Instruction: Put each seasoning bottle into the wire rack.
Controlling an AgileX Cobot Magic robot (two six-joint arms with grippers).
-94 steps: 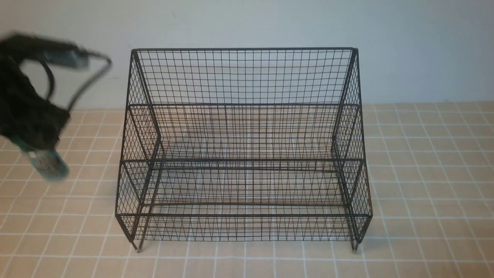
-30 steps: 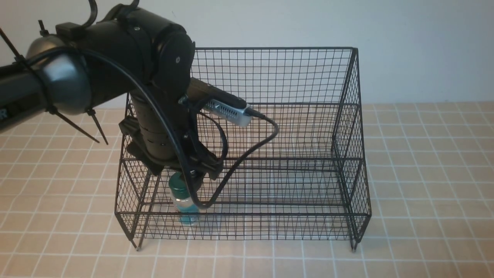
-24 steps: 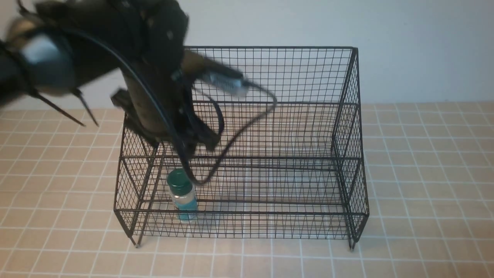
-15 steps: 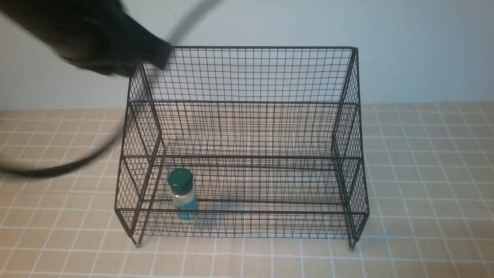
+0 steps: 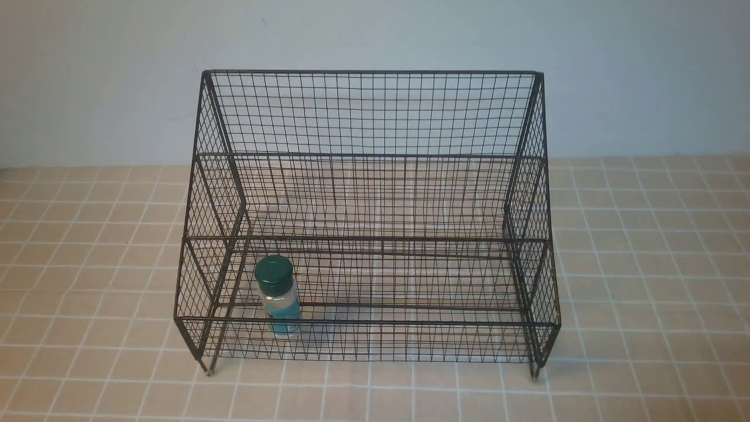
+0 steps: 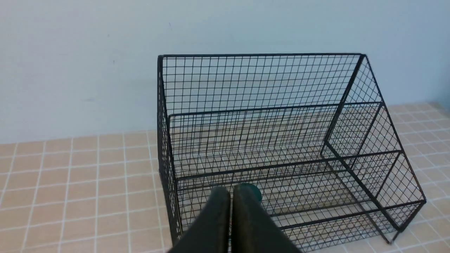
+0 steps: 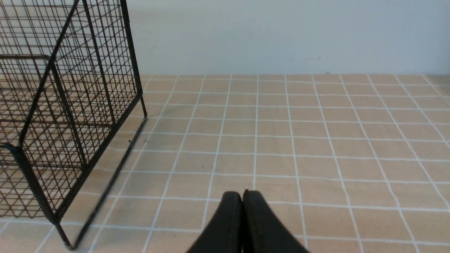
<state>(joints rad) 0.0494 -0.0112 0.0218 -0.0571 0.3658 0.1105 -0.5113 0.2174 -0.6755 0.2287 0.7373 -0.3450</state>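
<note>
The small clear seasoning bottle with a dark green round cap [image 5: 277, 296] stands upright in the lowest front tier of the dark wire-mesh rack [image 5: 375, 117], near its left end. The left gripper [image 6: 231, 196], smooth black jaws pressed together and empty, hangs apart from it, outside the rack's front-left. The right gripper [image 7: 242, 198], likewise closed, is off the rack's right side.

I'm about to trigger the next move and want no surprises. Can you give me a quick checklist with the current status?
1. Seasoning bottle upright on the wire rack's lowest tier: ok.
2. Left tool shut and empty: ok.
3. Right tool shut and empty, above bare tiles: ok.
4. Rack standing level on the tiles: ok.
5. More bottles waiting outside the rack: cannot tell; none in view.
</note>
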